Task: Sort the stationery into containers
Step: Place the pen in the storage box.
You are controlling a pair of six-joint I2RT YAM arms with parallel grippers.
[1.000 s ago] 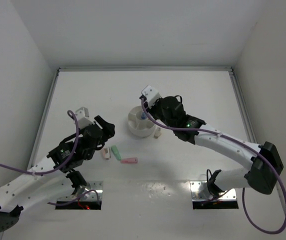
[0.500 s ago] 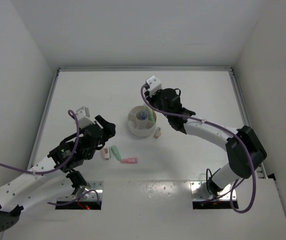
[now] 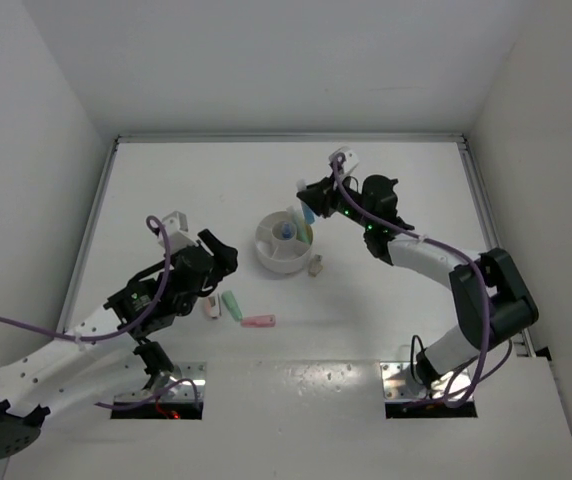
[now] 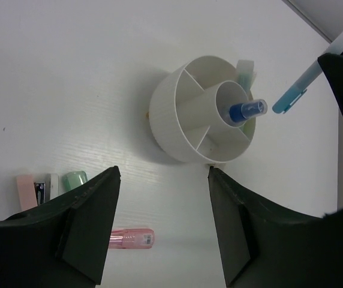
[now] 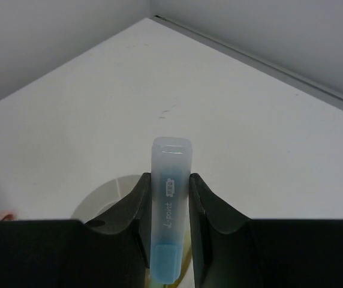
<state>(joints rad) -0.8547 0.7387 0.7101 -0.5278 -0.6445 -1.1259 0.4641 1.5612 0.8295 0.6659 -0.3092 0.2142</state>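
The right gripper (image 5: pixel 169 181) pinches a highlighter (image 5: pixel 169 204) between its two fingers, the pale see-through barrel standing out past the tips and the blue cap at the other end. The barrel carries small white print: a little boxed logo, then a word that reads "point"; the rest is too small to make out. In the top view the highlighter (image 3: pixel 307 212) hangs at the far right rim of the tub (image 3: pixel 266 250), and the left wrist view shows it apart from the rim.

A blue marker (image 4: pixel 247 110) stands in the tub's centre cup, and a pale piece (image 4: pixel 245 67) sits in a far compartment.

The left gripper (image 3: pixel 221 258) is spread and holds nothing, near the tub's left side. Below it lie a green piece (image 3: pixel 232 304) and a pink piece (image 3: pixel 259 321); a beige piece (image 3: pixel 315 265) lies just beside the tub's near right wall.

The table (image 3: pixel 196 180) is bare behind and to the right of the tub, up to the walls (image 3: pixel 266 60).
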